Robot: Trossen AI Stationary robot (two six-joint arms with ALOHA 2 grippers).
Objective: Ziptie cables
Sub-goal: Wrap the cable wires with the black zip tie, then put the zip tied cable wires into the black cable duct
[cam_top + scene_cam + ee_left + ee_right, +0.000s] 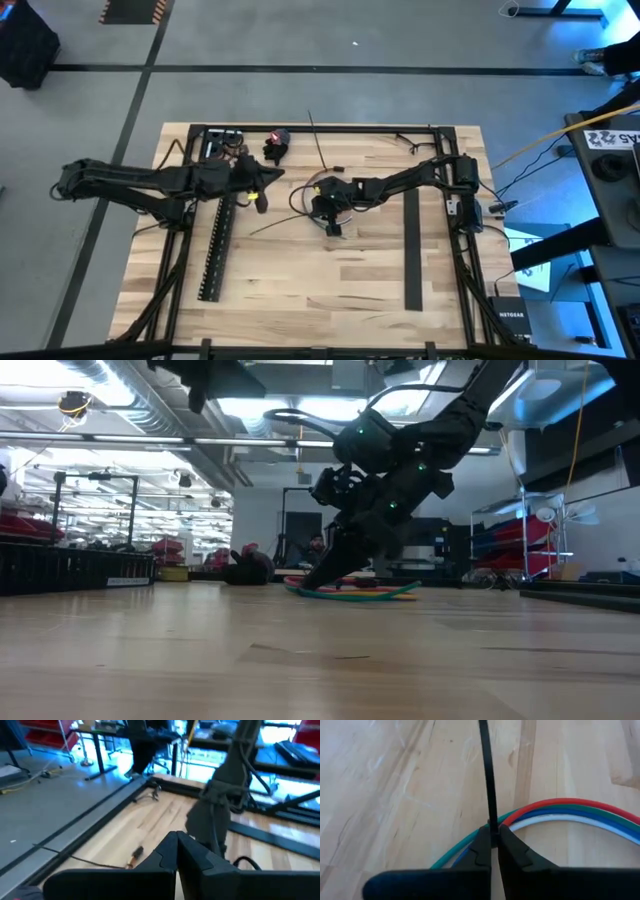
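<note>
Left gripper (262, 190) hangs clamped shut and empty toward the worktop's (300, 290) left edge, above the slotted bar (218, 245). Mid-worktop, cables (580, 815) lie looped flat; right gripper (493, 837) is down on them, pinched tight on a black zip tie (487, 775).

Wooden table (330, 280) — cables (352, 591), slotted bar (217, 250), black strip (412, 250) lying on it.
</note>
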